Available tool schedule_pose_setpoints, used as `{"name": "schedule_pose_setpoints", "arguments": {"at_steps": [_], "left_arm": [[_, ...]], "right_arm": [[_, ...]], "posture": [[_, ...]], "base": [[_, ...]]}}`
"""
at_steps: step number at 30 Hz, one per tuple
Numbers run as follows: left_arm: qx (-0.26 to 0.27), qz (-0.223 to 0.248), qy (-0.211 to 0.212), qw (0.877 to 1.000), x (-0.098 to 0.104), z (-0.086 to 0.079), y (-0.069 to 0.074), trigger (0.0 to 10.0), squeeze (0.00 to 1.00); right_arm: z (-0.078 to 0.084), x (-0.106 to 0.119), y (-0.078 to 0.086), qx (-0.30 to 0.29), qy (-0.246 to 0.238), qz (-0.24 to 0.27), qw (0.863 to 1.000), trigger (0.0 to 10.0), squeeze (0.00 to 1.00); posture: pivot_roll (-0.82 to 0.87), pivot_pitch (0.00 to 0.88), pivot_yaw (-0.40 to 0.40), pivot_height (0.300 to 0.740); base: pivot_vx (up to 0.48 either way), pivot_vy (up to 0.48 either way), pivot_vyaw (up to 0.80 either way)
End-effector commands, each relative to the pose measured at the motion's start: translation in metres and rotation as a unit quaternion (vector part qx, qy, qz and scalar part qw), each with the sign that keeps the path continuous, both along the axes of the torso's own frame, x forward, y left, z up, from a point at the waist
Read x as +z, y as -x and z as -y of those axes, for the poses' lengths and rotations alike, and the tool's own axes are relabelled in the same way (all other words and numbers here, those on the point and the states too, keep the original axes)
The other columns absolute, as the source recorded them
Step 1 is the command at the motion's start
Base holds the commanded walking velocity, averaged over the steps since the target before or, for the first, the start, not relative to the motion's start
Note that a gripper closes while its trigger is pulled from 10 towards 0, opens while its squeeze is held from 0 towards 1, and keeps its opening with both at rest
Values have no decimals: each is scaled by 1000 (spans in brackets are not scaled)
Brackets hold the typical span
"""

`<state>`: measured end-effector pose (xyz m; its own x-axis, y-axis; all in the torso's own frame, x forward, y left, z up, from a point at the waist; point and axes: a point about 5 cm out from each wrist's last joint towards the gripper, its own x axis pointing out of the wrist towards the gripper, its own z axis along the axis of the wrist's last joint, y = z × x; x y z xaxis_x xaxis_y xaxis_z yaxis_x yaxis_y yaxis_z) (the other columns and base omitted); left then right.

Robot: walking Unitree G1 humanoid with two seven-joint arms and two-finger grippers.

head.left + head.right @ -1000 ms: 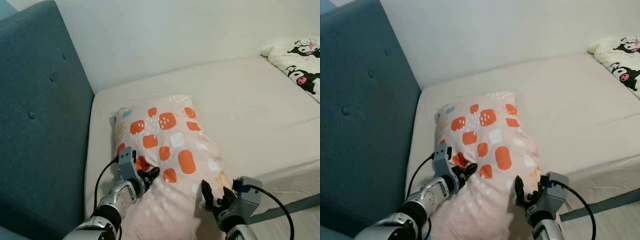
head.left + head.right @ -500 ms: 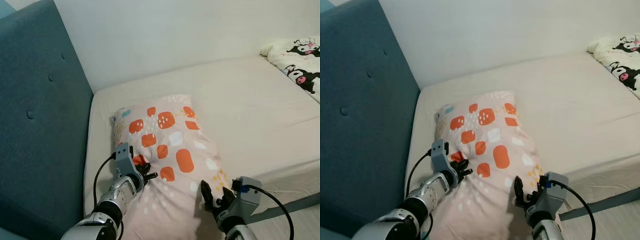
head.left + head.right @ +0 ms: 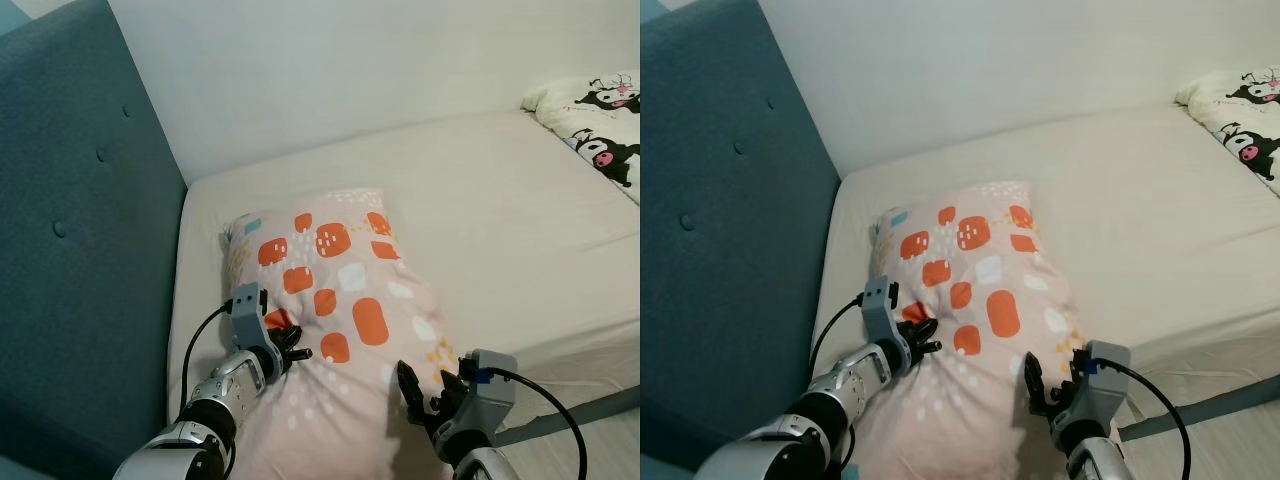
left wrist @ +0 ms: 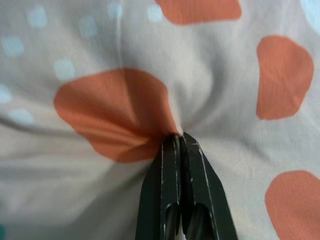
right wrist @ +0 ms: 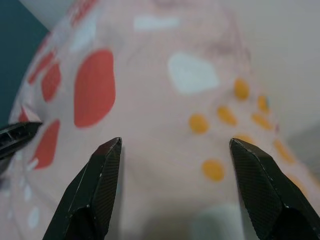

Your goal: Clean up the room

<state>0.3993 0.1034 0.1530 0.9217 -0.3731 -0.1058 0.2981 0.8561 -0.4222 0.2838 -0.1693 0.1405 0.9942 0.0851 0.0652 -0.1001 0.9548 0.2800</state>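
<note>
Cream bedsheet covers the mattress ahead of me, smooth and pale, running back to a plain white wall. On my left stands a teal upholstered headboard with small button tufts.

On the sheet, close to that headboard and near the mattress's front edge, lies a pink pillow printed with orange, white and yellow blotches. It lies lengthwise, one end toward the wall and the other toward me.

My left gripper presses into the pillow's left side. Its two black fingers are pinched tight together on a fold of the fabric, at the edge of an orange patch, and creases radiate from the pinch. My silver left arm reaches up from below, with a black cable looping beside it.

My right gripper sits at the pillow's near right corner. Its fingers are spread wide apart and hold nothing, and the pillow's yellow-dotted end lies between and just beyond them.

At the far right of the bed, well apart from the pillow, lies a white blanket with black cartoon characters. Light flooring shows past the front of the bed at lower right.
</note>
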Motion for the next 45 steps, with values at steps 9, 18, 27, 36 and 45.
{"name": "schedule_pose_setpoints", "arguments": {"at_steps": [9, 18, 27, 36, 45], "left_arm": [[42, 32, -53, 997, 24, -56, -9, 0, 0], [-15, 17, -68, 997, 17, -65, -4, 0, 0], [-171, -6, -16, 985, 2, -24, 8, 0, 0], [-140, 16, 83, 987, 27, 32, 0, 0, 0], [-134, 26, 3, 991, 24, 28, -1, 10000, 1000]], "right_arm": [[2, 8, -1, 11, -2, 17, 1000, 10000, 0], [0, 6, -4, 21, -3, 15, 1000, 10000, 0], [-4, 4, -4, 30, 1, 9, 1000, 10000, 0], [-3, 2, -4, 24, -1, 7, 1000, 10000, 0], [-3, 1, -4, 26, 1, 4, 1000, 10000, 0]], "posture": [[-20, 368, 139, 594], [-7, 368, 126, 594], [-5, 372, 128, 594], [1, 375, 132, 594], [-2, 376, 137, 594]], "base": [[0, 0, 0], [0, 0, 0], [0, 0, 0], [0, 0, 0], [0, 0, 0]]}}
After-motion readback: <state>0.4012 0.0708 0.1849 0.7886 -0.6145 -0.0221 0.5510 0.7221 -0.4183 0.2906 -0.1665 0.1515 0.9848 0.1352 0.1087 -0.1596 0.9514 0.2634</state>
